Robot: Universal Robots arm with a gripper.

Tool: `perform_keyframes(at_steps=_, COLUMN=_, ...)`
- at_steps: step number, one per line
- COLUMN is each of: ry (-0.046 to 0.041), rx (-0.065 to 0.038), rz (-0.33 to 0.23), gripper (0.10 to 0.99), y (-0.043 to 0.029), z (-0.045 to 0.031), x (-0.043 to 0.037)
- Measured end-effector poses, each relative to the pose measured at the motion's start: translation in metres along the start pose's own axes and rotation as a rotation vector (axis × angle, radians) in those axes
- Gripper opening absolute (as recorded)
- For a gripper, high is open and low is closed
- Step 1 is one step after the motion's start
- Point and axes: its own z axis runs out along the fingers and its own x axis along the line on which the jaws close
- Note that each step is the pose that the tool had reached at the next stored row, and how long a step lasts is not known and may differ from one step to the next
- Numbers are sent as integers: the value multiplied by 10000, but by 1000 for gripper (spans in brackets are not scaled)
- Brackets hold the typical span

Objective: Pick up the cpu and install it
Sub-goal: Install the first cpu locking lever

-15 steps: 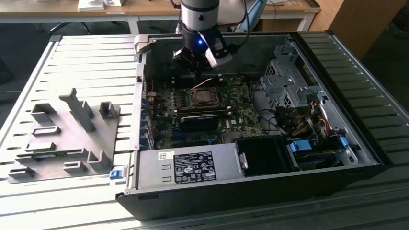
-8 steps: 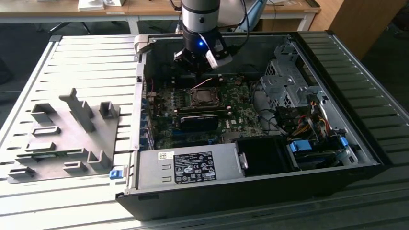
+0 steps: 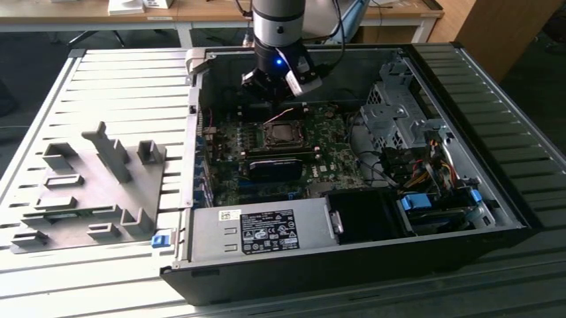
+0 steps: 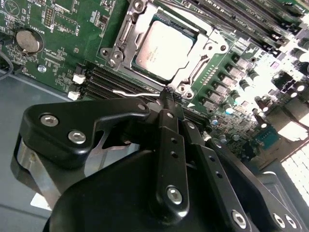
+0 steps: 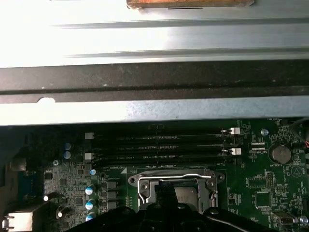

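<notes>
The gripper (image 4: 167, 96) has its fingers drawn together with nothing between them, at the centre of the second wrist view; the cpu (image 4: 164, 44) sits just above, upper centre of that frame, already seated in the socket frame (image 4: 205, 50); the job now, as I judge it, is pushing the wire lever (image 4: 126, 92) closed.

Daylit and bright, glare washing out metal case rim (image 5: 145, 38), dim case interior, soft focus
</notes>
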Motion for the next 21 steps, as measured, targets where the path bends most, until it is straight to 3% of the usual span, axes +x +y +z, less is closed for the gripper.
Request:
perform_keyframes(at_steps=11, ry=-1, rx=0, rz=-1, gripper=106, y=105, z=88, x=-66)
perform_keyframes(at_steps=21, ry=-3, rx=24, rz=0, gripper=106, y=138, z=137, x=-125)
